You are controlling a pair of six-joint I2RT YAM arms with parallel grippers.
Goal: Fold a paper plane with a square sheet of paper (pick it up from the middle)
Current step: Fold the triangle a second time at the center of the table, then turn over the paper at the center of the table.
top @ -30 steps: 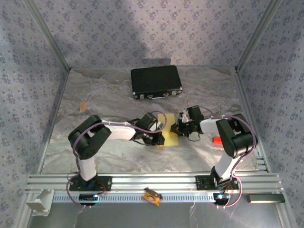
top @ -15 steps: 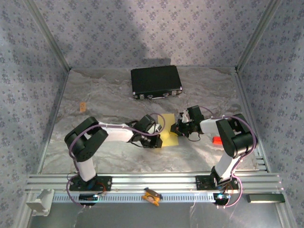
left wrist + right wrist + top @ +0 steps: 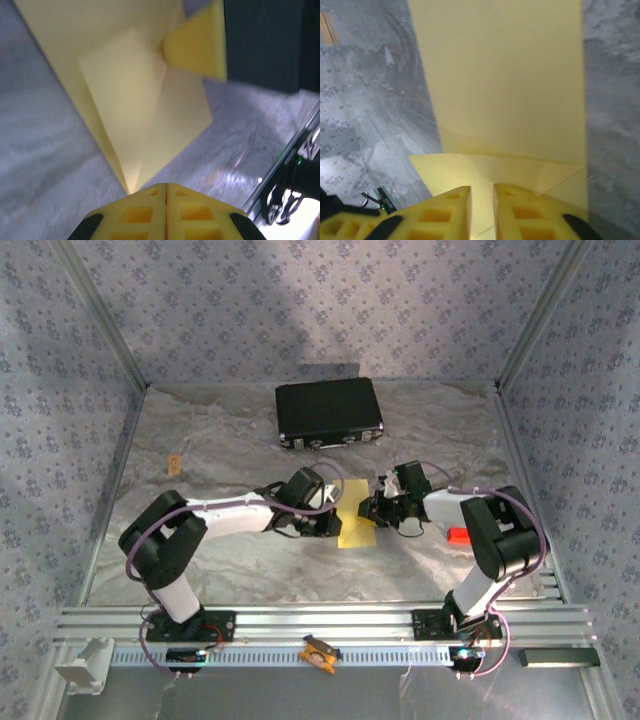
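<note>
The yellow square sheet of paper [image 3: 355, 524] lies folded on the table between the two grippers. In the left wrist view the sheet of paper [image 3: 135, 90] shows a long crease that narrows to a point at my fingertips. My left gripper [image 3: 328, 523] [image 3: 166, 186] is shut, its tips at that pointed end, and no paper shows between the jaws. My right gripper [image 3: 373, 512] [image 3: 482, 190] rests over the paper's [image 3: 505, 85] other side. Its jaws stand a little apart, with the flat paper visible through the gap. One of its fingers [image 3: 197, 45] shows in the left wrist view.
A black rectangular case [image 3: 329, 412] lies at the back centre. A small orange clip [image 3: 175, 464] sits at the left on the crinkled silver table cover [image 3: 220, 440]. A red-orange object [image 3: 456, 535] lies by the right arm. Metal rails [image 3: 320, 625] run along the near edge.
The left arm has swung left and its gripper has risen a little above the paper, uncovering more of it. The right gripper's jaws have parted slightly.
</note>
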